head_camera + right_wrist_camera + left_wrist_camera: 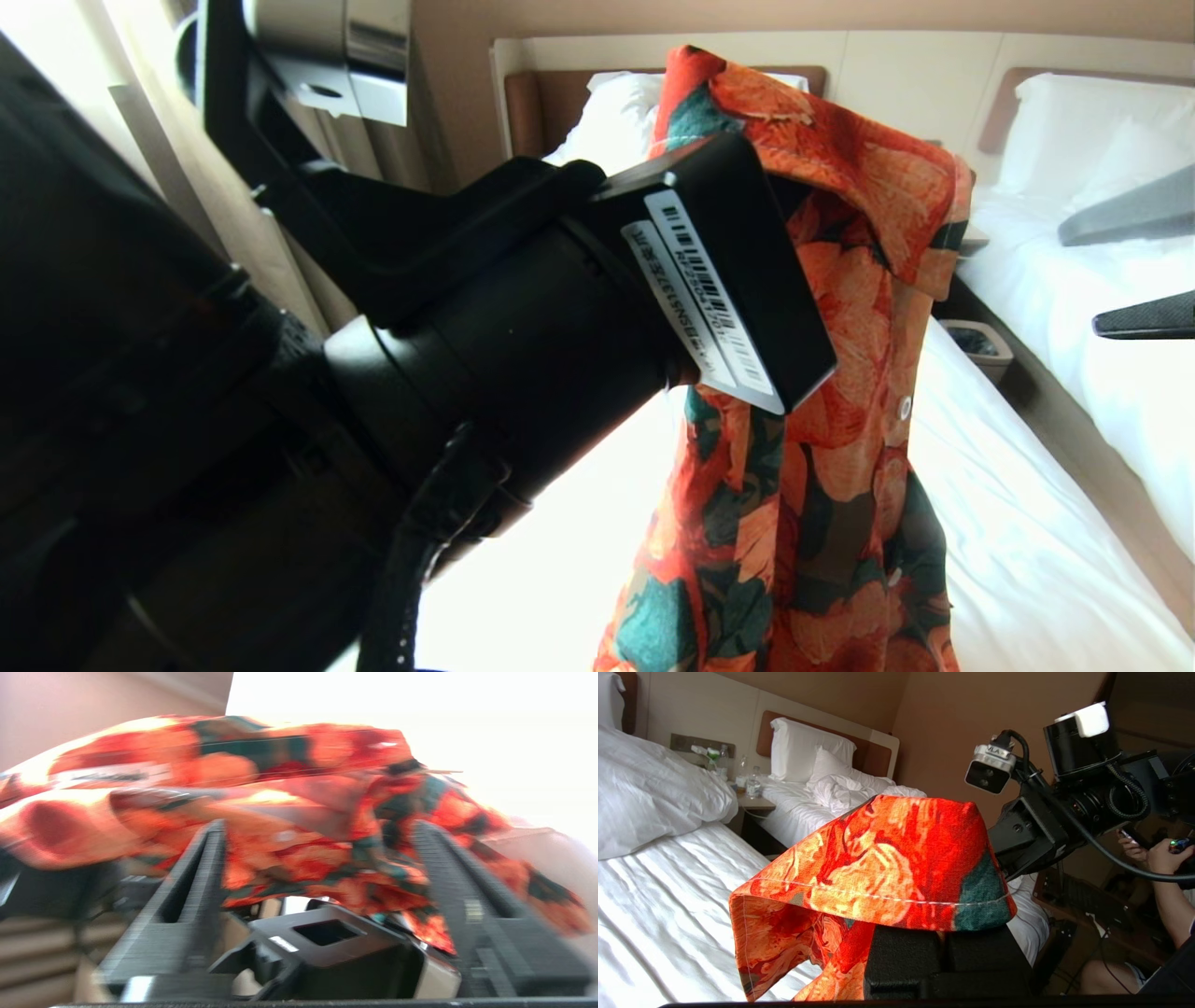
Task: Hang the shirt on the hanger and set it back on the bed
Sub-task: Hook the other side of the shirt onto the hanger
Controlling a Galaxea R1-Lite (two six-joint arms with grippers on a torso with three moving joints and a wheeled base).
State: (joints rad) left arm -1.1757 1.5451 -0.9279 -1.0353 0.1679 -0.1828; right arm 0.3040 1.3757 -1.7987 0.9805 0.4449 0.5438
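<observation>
The orange-flowered shirt hangs in the air over the bed, reaching from the top of the head view past its bottom edge. My left gripper is shut on the shirt; the cloth drapes over its jaws and hides their tips. In the head view the left wrist fills the foreground and covers that grip. My right gripper stands open at the right edge, apart from the shirt. In its own view the right gripper has its fingers wide apart with the shirt just beyond them. The hanger is hidden.
A second white bed with pillows lies to the right, across a narrow aisle with a small bin. A nightstand with bottles sits between the beds. A seated person is beside the robot. Curtains hang at the left.
</observation>
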